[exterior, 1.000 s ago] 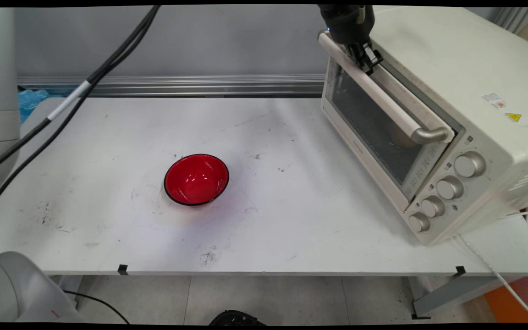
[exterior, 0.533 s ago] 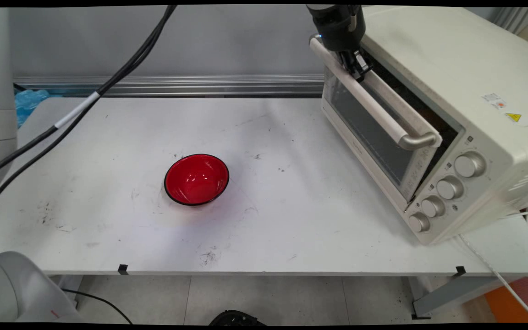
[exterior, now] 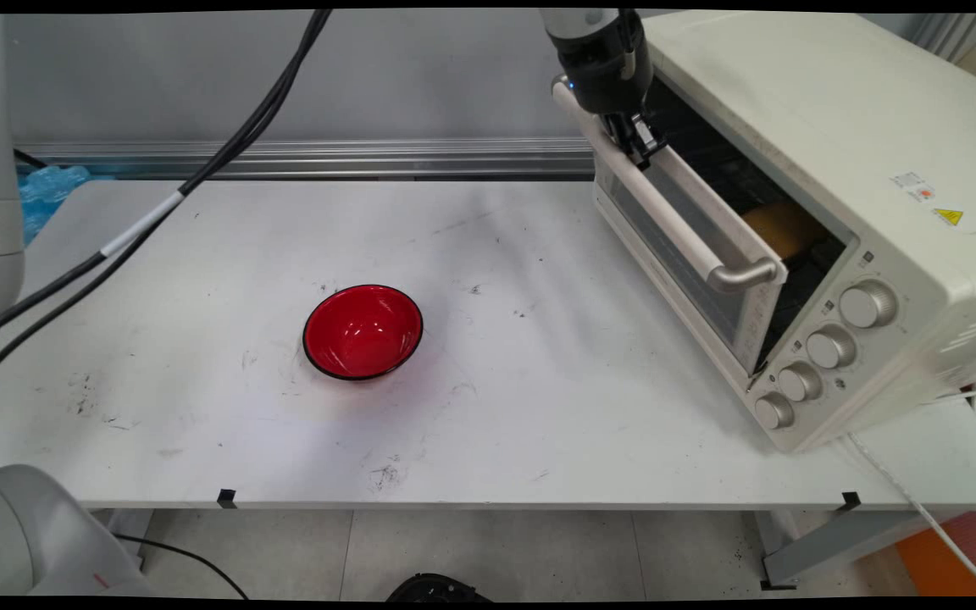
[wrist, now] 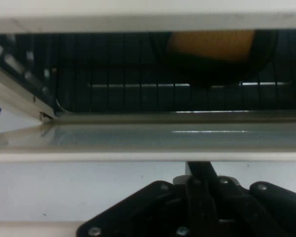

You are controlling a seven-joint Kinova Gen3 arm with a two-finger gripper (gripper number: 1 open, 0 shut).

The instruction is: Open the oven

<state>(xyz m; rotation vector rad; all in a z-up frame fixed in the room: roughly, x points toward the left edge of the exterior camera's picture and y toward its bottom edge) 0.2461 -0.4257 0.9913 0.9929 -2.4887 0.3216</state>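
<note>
A cream toaster oven [exterior: 835, 127] stands at the table's right side, and its glass door [exterior: 691, 263] hangs partly open, tilted outward at the top. My gripper [exterior: 634, 140] is shut on the far end of the door's long pale handle [exterior: 674, 224]. In the hand view the door's top edge crosses the picture just above my gripper [wrist: 200, 173]. Beyond the door's edge I see the dark wire rack and a yellow-orange rounded thing [wrist: 209, 44] inside. That same yellow-orange thing [exterior: 780, 224] shows through the gap in the main view. A red bowl [exterior: 363, 330] sits apart, left of the table's middle.
Several knobs [exterior: 831, 346] line the oven's front right panel. Black cables [exterior: 200, 161] hang across the upper left. A white power cord [exterior: 903, 487] trails off the table's right front edge. The white table [exterior: 539, 440] carries scuff marks.
My gripper has moved left and down with the handle, and the oven door has swung further open, uncovering the yellow-orange thing inside. The red bowl has not moved.
</note>
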